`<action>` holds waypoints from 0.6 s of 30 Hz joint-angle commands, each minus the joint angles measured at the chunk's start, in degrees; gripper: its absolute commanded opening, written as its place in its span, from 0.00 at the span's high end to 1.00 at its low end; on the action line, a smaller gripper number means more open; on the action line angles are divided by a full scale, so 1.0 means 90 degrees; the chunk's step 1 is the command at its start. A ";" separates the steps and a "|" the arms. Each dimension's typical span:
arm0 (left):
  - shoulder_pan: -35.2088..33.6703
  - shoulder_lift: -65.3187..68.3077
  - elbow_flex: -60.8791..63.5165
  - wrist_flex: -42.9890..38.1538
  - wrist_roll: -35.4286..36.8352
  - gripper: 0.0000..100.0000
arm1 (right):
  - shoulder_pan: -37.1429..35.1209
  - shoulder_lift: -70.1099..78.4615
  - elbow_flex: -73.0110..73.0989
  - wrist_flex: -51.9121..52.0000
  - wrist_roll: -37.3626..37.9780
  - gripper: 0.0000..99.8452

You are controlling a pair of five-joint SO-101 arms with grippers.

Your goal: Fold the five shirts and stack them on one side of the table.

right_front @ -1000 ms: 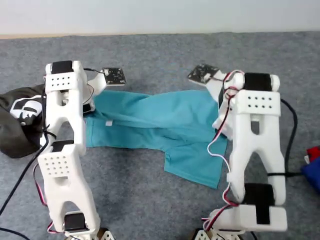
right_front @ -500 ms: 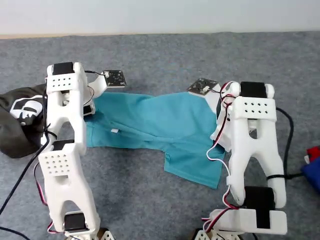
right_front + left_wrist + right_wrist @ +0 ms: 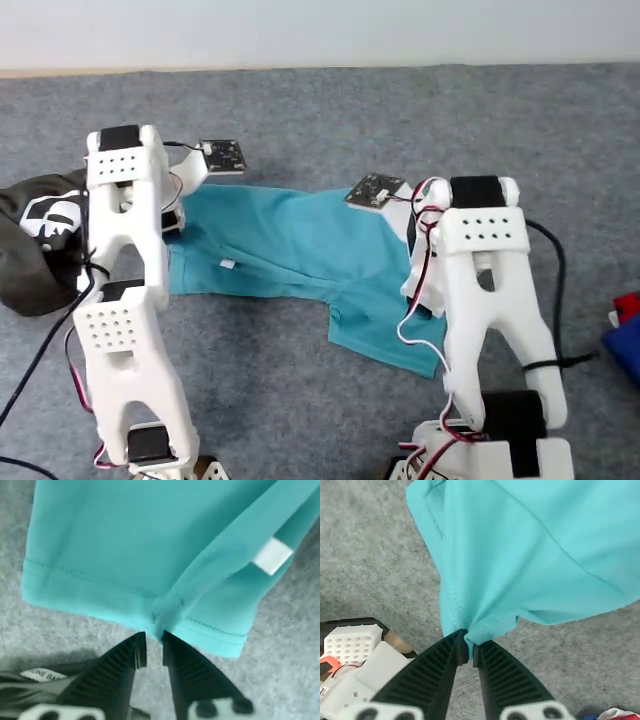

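On my screen the teal shirt [image 3: 300,245] lay spread across the middle of the table [image 3: 330,110], stretched between the two arms. One sleeve trailed toward the near edge beside the right arm [image 3: 480,290]. The left hand [image 3: 150,647] was pressed nearly together on the shirt's stitched hem — the fabric puckered right at the tips, with only a thin slit between the fingers behind it. A white tag [image 3: 272,555] showed on a folded-over flap close by, and from above I saw it just beside the left arm [image 3: 125,300]. The right hand [image 3: 468,652] pinched a bunched corner on the shirt's other side, and the cloth fanned out from the tips in gathered folds over the grey table. From above, that edge of the shirt was tucked under the right arm's wrist. A black shirt [image 3: 40,245] with a white print sat crumpled at the table's left side, partly behind the left arm. At the far right edge I could make out a bit of red and blue cloth [image 3: 625,330] — too little showed to tell what it was.
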 commanded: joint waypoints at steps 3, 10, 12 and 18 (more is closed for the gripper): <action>-0.0166 -0.0078 -0.0357 0.0088 -0.0049 0.93 | -0.0073 -0.0659 -0.0029 0.0269 -0.0049 0.92; -0.0293 -0.0137 -0.0396 0.0088 -0.0049 0.93 | 0.0093 -0.1050 -0.0020 0.0278 -0.0557 0.78; -0.0322 -0.0117 -0.0493 0.0098 -0.0039 0.93 | 0.0093 -0.1079 -0.0020 0.0278 -0.0557 0.78; -0.0420 -0.0137 -0.0855 0.0127 -0.0029 0.93 | 0.0259 -0.1021 -0.0029 0.0063 -0.0567 0.78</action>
